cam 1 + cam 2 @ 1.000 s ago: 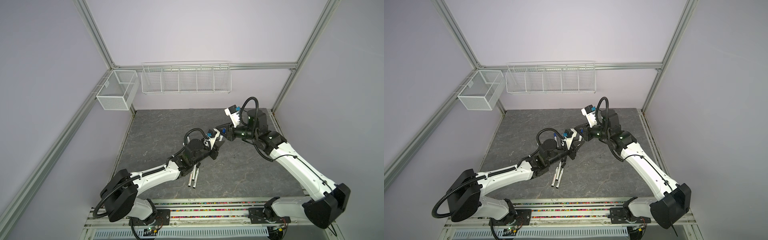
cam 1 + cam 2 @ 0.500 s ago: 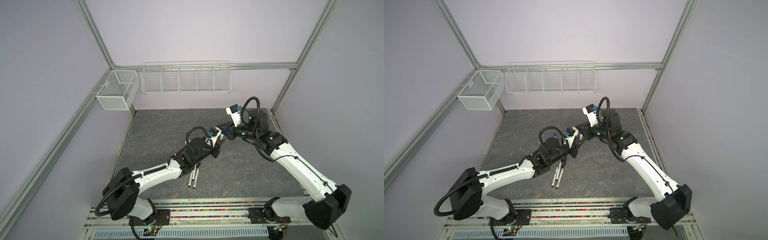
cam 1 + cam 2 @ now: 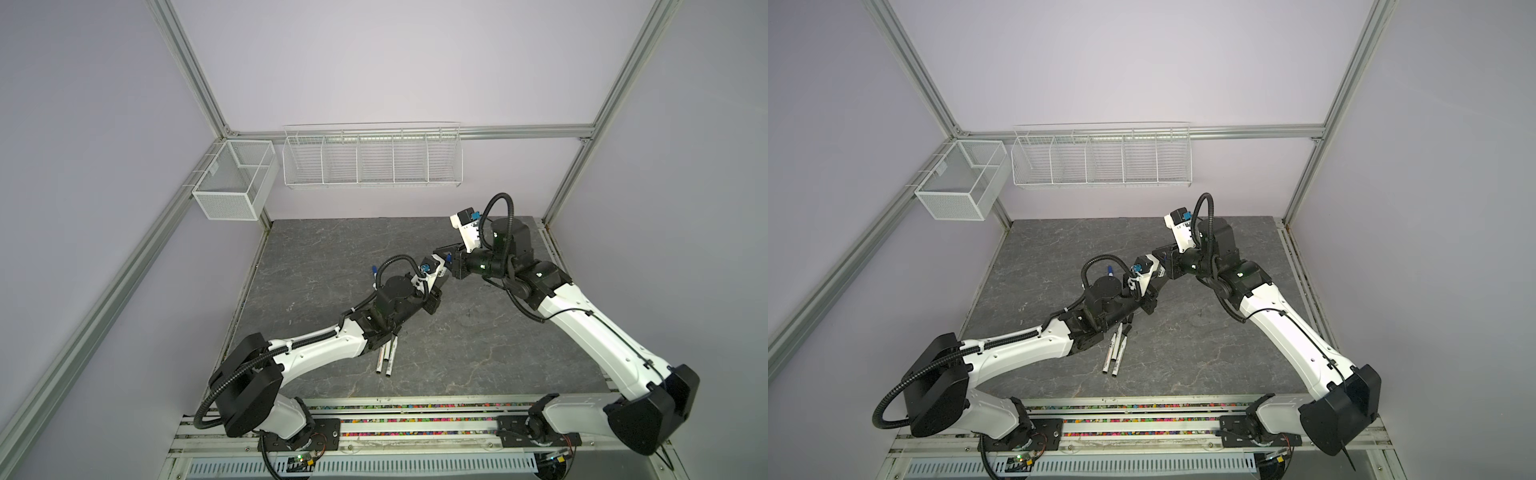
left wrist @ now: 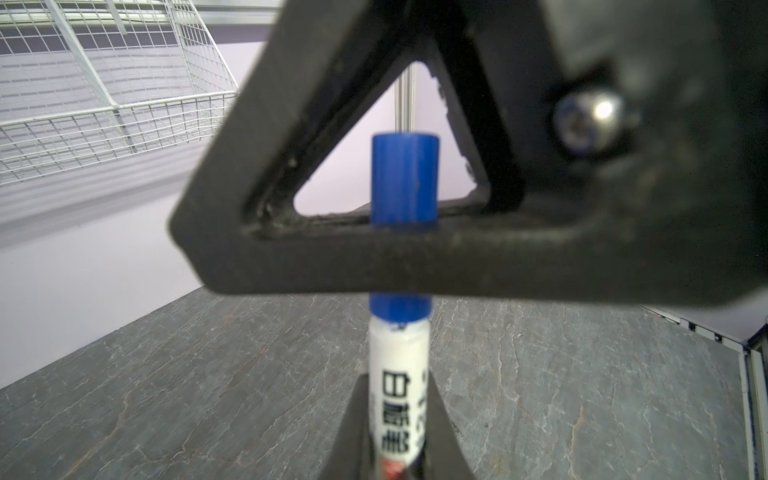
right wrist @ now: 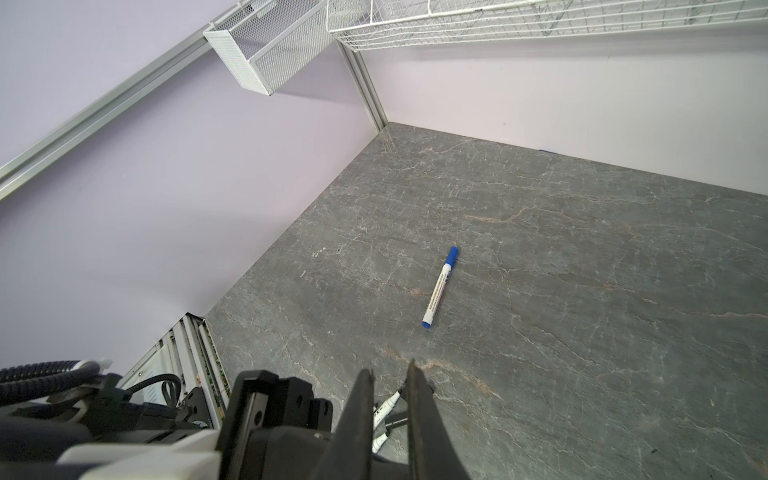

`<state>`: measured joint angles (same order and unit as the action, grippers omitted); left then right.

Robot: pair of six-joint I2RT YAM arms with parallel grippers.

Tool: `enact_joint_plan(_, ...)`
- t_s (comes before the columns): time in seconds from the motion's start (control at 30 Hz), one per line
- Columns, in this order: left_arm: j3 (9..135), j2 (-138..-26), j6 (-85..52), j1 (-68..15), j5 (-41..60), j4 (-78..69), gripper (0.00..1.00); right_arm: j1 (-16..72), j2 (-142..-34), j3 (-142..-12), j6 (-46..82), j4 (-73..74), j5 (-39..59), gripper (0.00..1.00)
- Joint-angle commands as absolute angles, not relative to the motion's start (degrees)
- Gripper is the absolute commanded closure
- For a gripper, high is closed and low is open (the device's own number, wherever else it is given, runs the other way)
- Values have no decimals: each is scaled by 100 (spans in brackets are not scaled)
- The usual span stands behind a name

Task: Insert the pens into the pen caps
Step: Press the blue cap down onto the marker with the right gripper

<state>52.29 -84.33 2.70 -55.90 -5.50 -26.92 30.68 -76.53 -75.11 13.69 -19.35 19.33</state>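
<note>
The left hand (image 4: pixel 398 399) grips a pen (image 4: pixel 400 365), bottom centre of its wrist view, as the right hand (image 5: pixel 389 370) clamps a blue cap (image 4: pixel 404 178) onto it. A second blue pen (image 5: pixel 439 286) lies capped on the table (image 5: pixel 582 249); three pens (image 3: pixel 1116 349), lower centre, seemingly wait.

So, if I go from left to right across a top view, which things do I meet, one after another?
In a top view: small mesh basket → loose pens lying together → blue-capped raised pen → right arm's shoulder. The long wire basket and the other blue pen overlap these, so I leave them out.
</note>
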Motion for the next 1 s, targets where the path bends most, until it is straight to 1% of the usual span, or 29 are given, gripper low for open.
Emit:
enact_joint_plan(0.0,5249,-8095,182,-5440,-678,-3657,100,3011,-7808,-7458,1548,-2704,2116,90)
enact_joint_plan(0.13,5278,-8064,-20,-5432,-367,-3630,100,2917,-7781,-7409,1606,-2554,2507,90)
enact_joint_plan(0.23,5350,-8101,-116,-5431,-310,-3635,100,2934,-7760,-7377,1571,-2491,2781,90)
enact_joint_plan(0.43,5719,-8186,-333,-5336,16,-3742,100,3099,-7890,-7183,1598,-2444,2965,92)
enact_joint_plan(0.53,5944,-8149,-1018,-4991,496,-4288,100,3120,-7958,-7105,1592,-2477,2997,92)
enact_joint_plan(0.6,6045,-8093,-1608,-4646,719,-4909,100,3115,-7979,-7134,1490,-2552,3041,93)
enact_joint_plan(0.7,6298,-8060,-2064,-4260,1058,-5339,100,3081,-8042,-7178,1373,-2660,3260,93)
enact_joint_plan(0.83,6583,-8027,-2211,-4032,1398,-5402,100,3022,-8195,-7298,1185,-3011,3721,93)
enact_joint_plan(0.97,6697,-7929,-1958,-3940,1439,-5223,100,3023,-8357,-7405,914,-3558,4199,93)
